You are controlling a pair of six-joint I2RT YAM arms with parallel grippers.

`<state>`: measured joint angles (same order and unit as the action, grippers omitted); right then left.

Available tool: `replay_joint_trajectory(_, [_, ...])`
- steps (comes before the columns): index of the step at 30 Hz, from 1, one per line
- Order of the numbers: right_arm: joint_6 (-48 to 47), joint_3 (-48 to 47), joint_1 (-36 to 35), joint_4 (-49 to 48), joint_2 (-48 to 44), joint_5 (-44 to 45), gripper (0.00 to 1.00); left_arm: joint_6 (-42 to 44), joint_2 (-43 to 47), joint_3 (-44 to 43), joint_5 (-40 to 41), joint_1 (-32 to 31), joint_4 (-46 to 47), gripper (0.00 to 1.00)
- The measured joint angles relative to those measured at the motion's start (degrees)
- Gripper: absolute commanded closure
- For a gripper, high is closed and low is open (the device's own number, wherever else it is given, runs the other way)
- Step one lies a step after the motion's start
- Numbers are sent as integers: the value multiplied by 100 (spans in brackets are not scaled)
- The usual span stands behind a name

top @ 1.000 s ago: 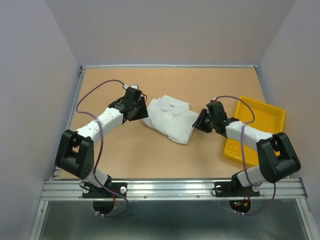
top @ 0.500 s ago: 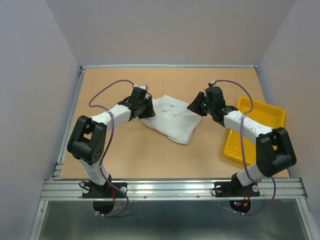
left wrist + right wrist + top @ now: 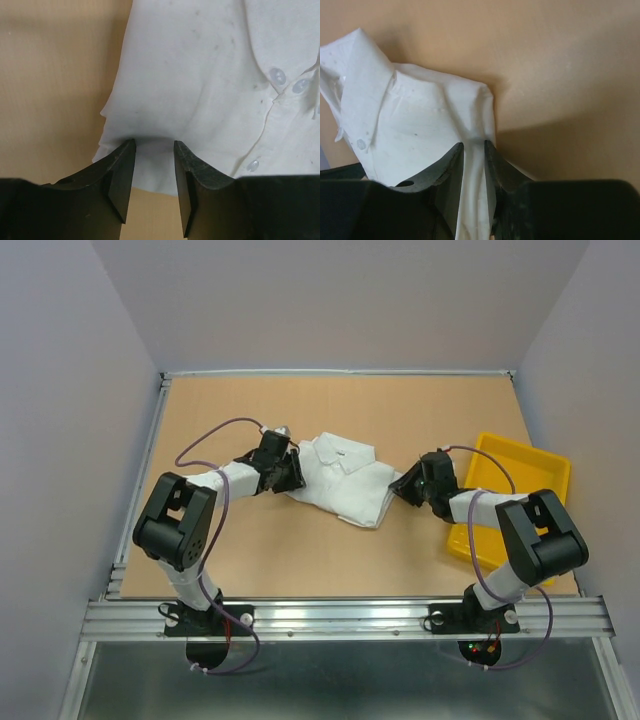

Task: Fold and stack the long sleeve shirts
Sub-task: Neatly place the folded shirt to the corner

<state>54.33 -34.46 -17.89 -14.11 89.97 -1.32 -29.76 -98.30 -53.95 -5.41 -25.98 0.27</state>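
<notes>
The white long sleeve shirt (image 3: 340, 480) lies folded near the centre of the worktop (image 3: 300, 560), collar towards the far side, well apart from the yellow tray (image 3: 525, 478) at the right edge. Open board surrounds the garment: a broad strip towards the far wall, another towards the near rail (image 3: 340, 618), and a narrower gap on the tray side, where the right arm lies. Both arms reach in low from opposite sides.

The overhead view gives positions only; the wrist views settle the grips. The left fingers (image 3: 120, 175) are apart at the shirt's left edge, with cloth puckering into the gap between them and buttons (image 3: 276, 76) visible to the right. The right fingers (image 3: 447, 170) pinch a raised ridge of cloth at the shirt's right edge, with the collar (image 3: 365, 75) at upper left. The tray shows only from overhead.

The surface is tan, matt board with a metal border. Plain grey walls (image 3: 340, 300) enclose three sides
</notes>
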Motion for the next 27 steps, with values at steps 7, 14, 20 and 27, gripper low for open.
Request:
replay_joint_trajectory(7, [-420,153,96,-90,-155,-68,70,-704,986,1099,-9,-24,138,50])
replay_joint_trajectory(14, [-1513,-483,101,354,11,-748,64,-1585,2450,2374,-57,-986,243,39])
replay_joint_trajectory(20, [-2312,-992,98,1019,-450,-855,57,-1764,3751,2428,269,-1224,-4,15])
replay_joint_trajectory(27, [-2347,-1274,98,1403,-1014,-1019,57,-1025,3104,1049,675,-57,-291,22])
